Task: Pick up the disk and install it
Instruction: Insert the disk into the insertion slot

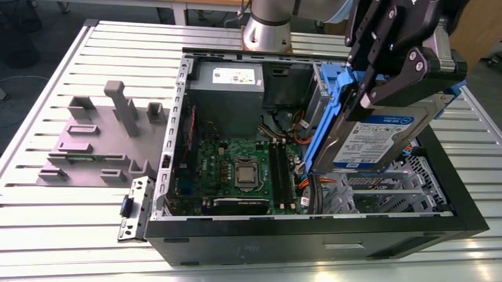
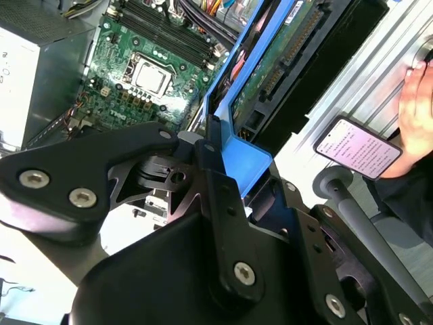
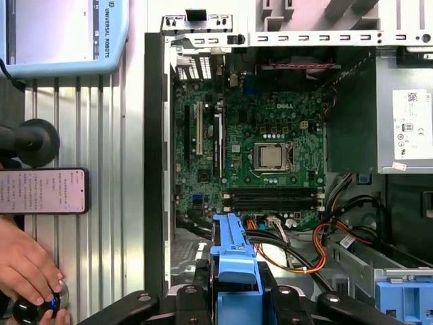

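Note:
The disk (image 1: 378, 138), a silver-grey drive with a white-and-blue label in blue carrier rails, hangs tilted on edge over the right side of the open computer case (image 1: 314, 238) in the exterior view. My gripper (image 1: 390, 93) is shut on the disk's upper end, its black fingers clamping both sides. The disk's lower end sits just above the metal drive cage (image 1: 392, 189). In the second wrist view the blue rail (image 2: 245, 161) and the disk's circuit-board underside (image 2: 284, 62) run out from my gripper (image 2: 206, 177). The first wrist view has the blue carrier (image 3: 233, 261) between my fingers (image 3: 186, 305).
Inside the case lie the green motherboard (image 1: 243, 170), the grey power supply (image 1: 227, 88) and orange cables (image 3: 304, 254). A blue bracket (image 3: 402, 301) stands by the cage. A grey fixture (image 1: 102, 138) sits at the exterior view's left. A phone (image 3: 44, 191), a hand (image 3: 24, 264) and a pendant (image 3: 61, 34) are beside the case.

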You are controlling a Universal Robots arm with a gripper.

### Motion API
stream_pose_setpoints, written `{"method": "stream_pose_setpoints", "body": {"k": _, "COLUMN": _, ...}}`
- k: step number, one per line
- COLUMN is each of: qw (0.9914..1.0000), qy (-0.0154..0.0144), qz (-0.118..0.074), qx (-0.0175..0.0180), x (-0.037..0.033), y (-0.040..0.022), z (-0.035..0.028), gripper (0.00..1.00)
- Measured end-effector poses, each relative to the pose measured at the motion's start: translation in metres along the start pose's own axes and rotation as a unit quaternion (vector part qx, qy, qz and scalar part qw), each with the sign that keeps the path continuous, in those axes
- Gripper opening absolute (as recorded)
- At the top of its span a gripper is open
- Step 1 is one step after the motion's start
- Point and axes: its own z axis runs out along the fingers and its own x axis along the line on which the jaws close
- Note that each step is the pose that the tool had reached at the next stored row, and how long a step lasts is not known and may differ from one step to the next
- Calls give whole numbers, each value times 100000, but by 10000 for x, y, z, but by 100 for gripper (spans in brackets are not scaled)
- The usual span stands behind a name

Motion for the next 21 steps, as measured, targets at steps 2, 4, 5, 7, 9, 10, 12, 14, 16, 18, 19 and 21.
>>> {"method": "stream_pose_setpoints", "body": {"k": 2, "qw": 100000, "qy": -12, "qz": -4, "qx": 3, "x": -1, "y": -2, "z": 55, "gripper": 36}}
{"method": "stream_pose_setpoints", "body": {"k": 4, "qw": 100000, "qy": -10, "qz": -3, "qx": 3, "x": -1, "y": -3, "z": 55, "gripper": 36}}
{"method": "stream_pose_setpoints", "body": {"k": 5, "qw": 100000, "qy": -15, "qz": -6, "qx": 4, "x": -1, "y": -6, "z": 56, "gripper": 36}}
{"method": "stream_pose_setpoints", "body": {"k": 7, "qw": 100000, "qy": -16, "qz": -8, "qx": 4, "x": -1, "y": -16, "z": 57, "gripper": 36}}
{"method": "stream_pose_setpoints", "body": {"k": 9, "qw": 100000, "qy": -14, "qz": 0, "qx": 4, "x": -2, "y": -22, "z": 57, "gripper": 36}}
{"method": "stream_pose_setpoints", "body": {"k": 10, "qw": 100000, "qy": -12, "qz": 2, "qx": 3, "x": -2, "y": -22, "z": 57, "gripper": 36}}
{"method": "stream_pose_setpoints", "body": {"k": 12, "qw": 100000, "qy": -13, "qz": -2, "qx": 2, "x": -2, "y": -23, "z": 57, "gripper": 36}}
{"method": "stream_pose_setpoints", "body": {"k": 14, "qw": 100000, "qy": -12, "qz": -3, "qx": 2, "x": -2, "y": -23, "z": 57, "gripper": 36}}
{"method": "stream_pose_setpoints", "body": {"k": 16, "qw": 100000, "qy": -14, "qz": -4, "qx": 3, "x": -2, "y": -23, "z": 57, "gripper": 36}}
{"method": "stream_pose_setpoints", "body": {"k": 18, "qw": 100000, "qy": -9, "qz": -5, "qx": 3, "x": -2, "y": -24, "z": 57, "gripper": 36}}
{"method": "stream_pose_setpoints", "body": {"k": 19, "qw": 100000, "qy": -16, "qz": -3, "qx": 3, "x": -2, "y": -24, "z": 57, "gripper": 36}}
{"method": "stream_pose_setpoints", "body": {"k": 21, "qw": 100000, "qy": -2, "qz": -4, "qx": 1, "x": -1, "y": -25, "z": 58, "gripper": 36}}
